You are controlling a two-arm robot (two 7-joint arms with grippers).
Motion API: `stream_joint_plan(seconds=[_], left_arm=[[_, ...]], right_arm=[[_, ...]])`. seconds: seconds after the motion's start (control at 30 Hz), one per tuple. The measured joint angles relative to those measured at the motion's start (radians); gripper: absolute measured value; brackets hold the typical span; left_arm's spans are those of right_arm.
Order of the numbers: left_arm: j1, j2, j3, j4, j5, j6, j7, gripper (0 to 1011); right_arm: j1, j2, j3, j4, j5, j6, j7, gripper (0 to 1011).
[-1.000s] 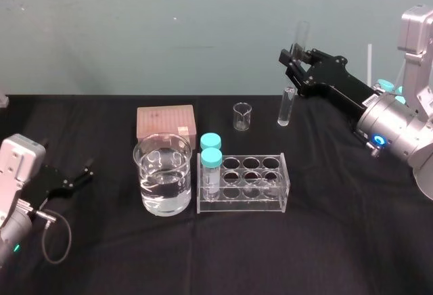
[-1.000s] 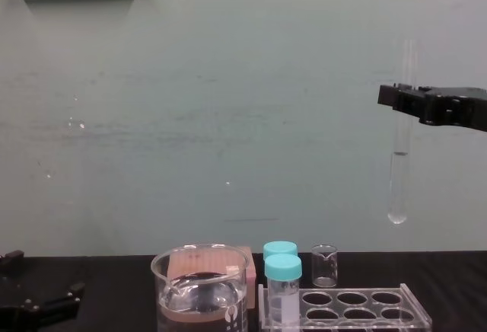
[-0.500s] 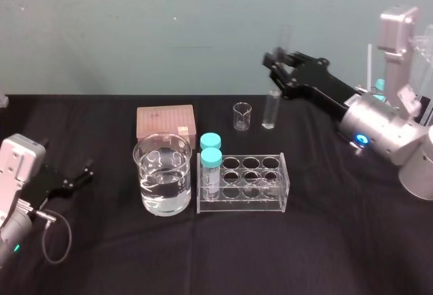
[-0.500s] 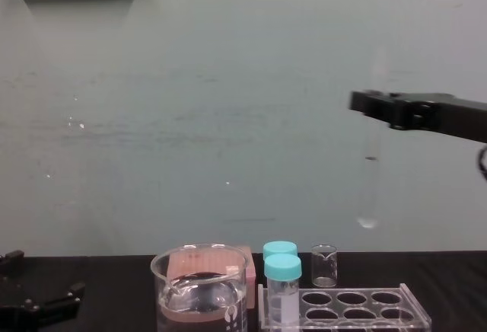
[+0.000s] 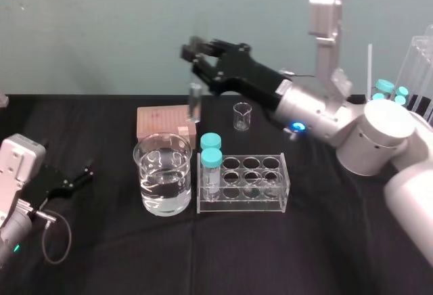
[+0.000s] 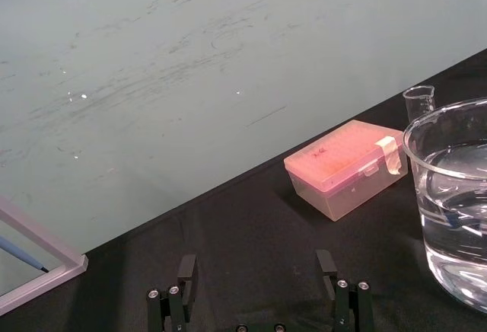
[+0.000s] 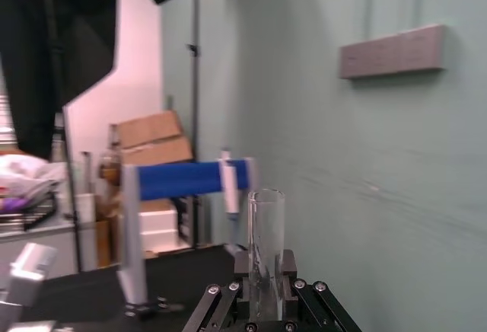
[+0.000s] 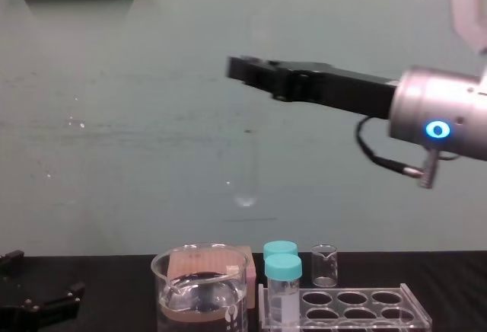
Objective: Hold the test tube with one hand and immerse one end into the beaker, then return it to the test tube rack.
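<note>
Right gripper point(image 5: 197, 57) is extended over the table point(image 5: 318, 254) toward the robot's left, clenched on the tube point(image 5: 195, 100) near its open upper end. The right wrist view shows the tube point(image 7: 265, 250) pinched between the two fingers point(image 7: 286, 265), its mouth uncapped and projecting past them. The tube hangs upright and clear of all other items. In the chest view the tube point(image 8: 246, 166) reaches down from the gripper point(image 8: 245, 68), with its rounded end well above the beaker point(image 8: 200, 290), roughly over that vessel's right edge. From the head view the lower end shows against the right edge of the pink box point(image 5: 164, 123), beyond the beaker point(image 5: 162, 173); how far it stands behind the beaker cannot be told. The beaker stands on the table, partly filled with clear liquid. Just to its right stands the rack point(image 5: 245, 185), with two teal-capped vials point(image 5: 211, 158) in its leftmost holes and the other holes open. A small beaker point(image 5: 242, 116) stands behind the rack, near the box. Left gripper point(image 5: 80, 176) rests low at the table's left side, well apart from the beaker; the left wrist view shows its fingers point(image 6: 186, 272) spread and holding nothing, pointed toward the box point(image 6: 346, 166) and the beaker point(image 6: 456, 218).
</note>
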Motion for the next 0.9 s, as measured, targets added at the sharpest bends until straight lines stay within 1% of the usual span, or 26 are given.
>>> stream_joint_plan(seconds=[0.1,0.2,0.23,0.3,0.57,0.77,0.9], left_arm=[[0.000,0.000,0.000,0.000,0.000,0.000,0.000,1000],[0.000,0.000,0.000,0.000,0.000,0.000,0.000,1000],[0.000,0.000,0.000,0.000,0.000,0.000,0.000,1000],[0.000,0.000,0.000,0.000,0.000,0.000,0.000,1000],[0.000,0.000,0.000,0.000,0.000,0.000,0.000,1000],[0.000,0.000,0.000,0.000,0.000,0.000,0.000,1000],[0.000,0.000,0.000,0.000,0.000,0.000,0.000,1000]], right_arm=[[0.023,-0.022,-0.033,0.022,0.015,-0.008,0.042,226],[0.035,-0.034,-0.054,0.037,0.025,-0.012,0.065,225],[0.035,-0.034,-0.054,0.037,0.025,-0.012,0.065,226],[0.044,-0.041,-0.072,0.061,0.031,-0.016,0.078,225],[0.059,-0.054,-0.099,0.121,0.041,-0.028,0.096,225],[0.067,-0.064,-0.108,0.162,0.047,-0.035,0.107,225],[0.075,-0.075,-0.115,0.202,0.048,-0.044,0.116,226]])
